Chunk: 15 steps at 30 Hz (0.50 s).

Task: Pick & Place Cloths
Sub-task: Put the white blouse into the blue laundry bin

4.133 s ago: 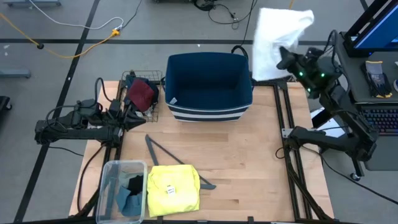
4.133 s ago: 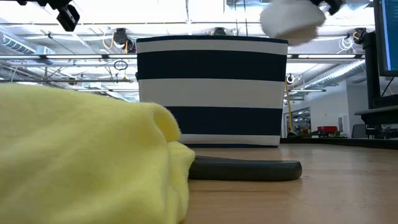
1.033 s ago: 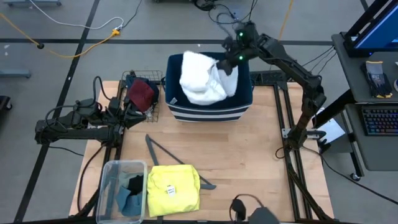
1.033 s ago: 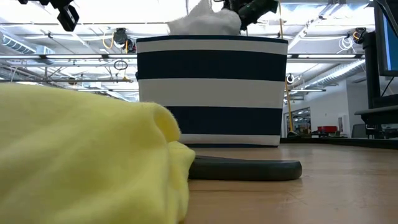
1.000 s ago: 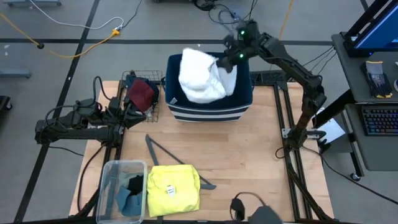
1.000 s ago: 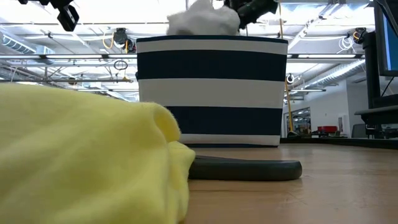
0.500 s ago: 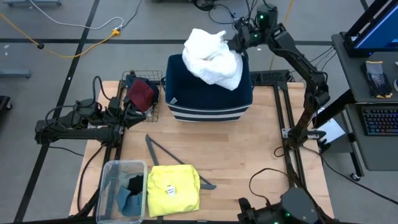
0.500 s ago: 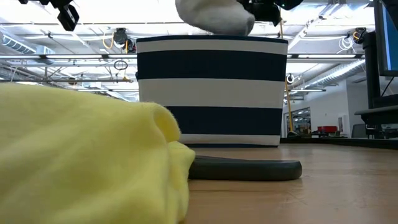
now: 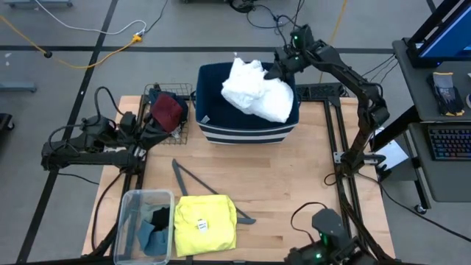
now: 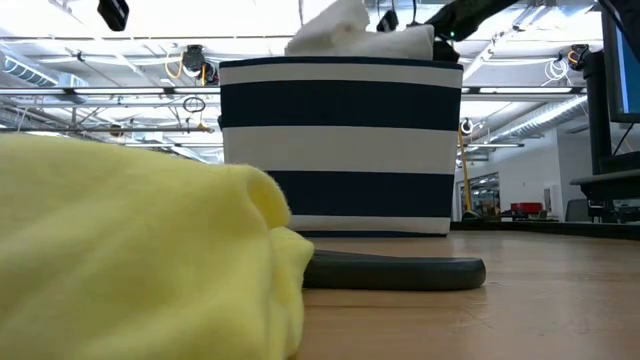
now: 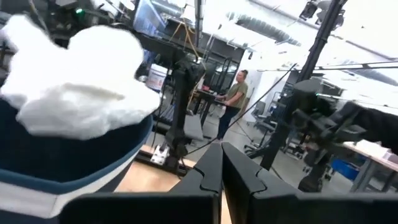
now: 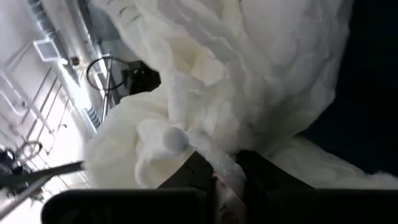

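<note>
The white shirt [image 9: 256, 92] is bunched over the right half of the navy-and-white striped bin [image 9: 221, 126], and its top shows above the rim in the low view [image 10: 350, 35]. My right gripper [image 9: 277, 68] is at the bin's far right corner, shut on the shirt. My left gripper [image 9: 149, 129] is shut and empty beside the wire basket, which holds the maroon piece [image 9: 168, 110]. The yellow T-shirt [image 9: 204, 224] lies flat near the table's near edge. Black and grey-blue pieces sit in a clear tub [image 9: 143, 224]. My right gripper pinches a bunched fold of the white shirt [image 12: 221, 163] between its two fingers [image 12: 186, 173], several layers thick. It comes slanting down from the bin's far right side. The shirt hangs and spreads below the fingers, its lower bulk resting inside the bin.
A thin grey hanger [image 9: 193, 177] lies on the wood between the bin and the yellow T-shirt, partly under the shirt. The wire basket [image 9: 180, 131] stands at the bin's left. A person stands in the room beyond the table [image 11: 235, 93]. Bare wood lies right of centre.
My right gripper lifted the white shirt up out of the bin, then came back down toward the bin's far right corner. The shirt now lies lower and further to the bin's right side than a second ago. My left arm rose slightly.
</note>
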### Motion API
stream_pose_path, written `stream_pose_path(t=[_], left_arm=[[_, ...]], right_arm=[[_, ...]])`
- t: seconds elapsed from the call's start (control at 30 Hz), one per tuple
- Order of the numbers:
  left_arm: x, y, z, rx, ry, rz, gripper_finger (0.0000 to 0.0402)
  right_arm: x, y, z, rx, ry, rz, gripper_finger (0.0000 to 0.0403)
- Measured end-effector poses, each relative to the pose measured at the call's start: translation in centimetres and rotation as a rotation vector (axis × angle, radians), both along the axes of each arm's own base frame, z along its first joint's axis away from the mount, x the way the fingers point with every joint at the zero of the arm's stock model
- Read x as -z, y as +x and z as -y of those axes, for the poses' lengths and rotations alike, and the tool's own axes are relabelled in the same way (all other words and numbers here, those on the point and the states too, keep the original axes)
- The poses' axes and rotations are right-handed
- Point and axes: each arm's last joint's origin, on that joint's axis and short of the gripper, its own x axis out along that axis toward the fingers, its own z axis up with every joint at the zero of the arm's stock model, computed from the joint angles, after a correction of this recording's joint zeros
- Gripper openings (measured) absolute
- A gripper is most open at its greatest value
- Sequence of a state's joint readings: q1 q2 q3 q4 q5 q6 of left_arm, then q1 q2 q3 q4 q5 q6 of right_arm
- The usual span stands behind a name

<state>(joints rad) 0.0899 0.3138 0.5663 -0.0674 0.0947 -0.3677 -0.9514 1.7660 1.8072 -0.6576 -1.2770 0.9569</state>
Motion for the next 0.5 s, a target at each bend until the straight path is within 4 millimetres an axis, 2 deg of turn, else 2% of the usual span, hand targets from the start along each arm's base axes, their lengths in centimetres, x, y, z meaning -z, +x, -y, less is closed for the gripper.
stream_pose_path(t=[0.2,0.37,0.5], left_arm=[[0.0,0.0,0.0,0.021,-0.015,-0.005,0.0014],[0.0,0.0,0.1,0.022,-0.017,-0.005,0.0002],[0.0,0.0,0.0,0.024,-0.027,-0.005,0.0012]], right_arm=[[1.1,-0.5,0.6,0.014,-0.003,0.005,0.0025],[2.8,0.0,0.5,0.001,0.005,0.0,0.0025],[4.7,0.8,0.1,-0.016,-0.004,0.007,0.0025]])
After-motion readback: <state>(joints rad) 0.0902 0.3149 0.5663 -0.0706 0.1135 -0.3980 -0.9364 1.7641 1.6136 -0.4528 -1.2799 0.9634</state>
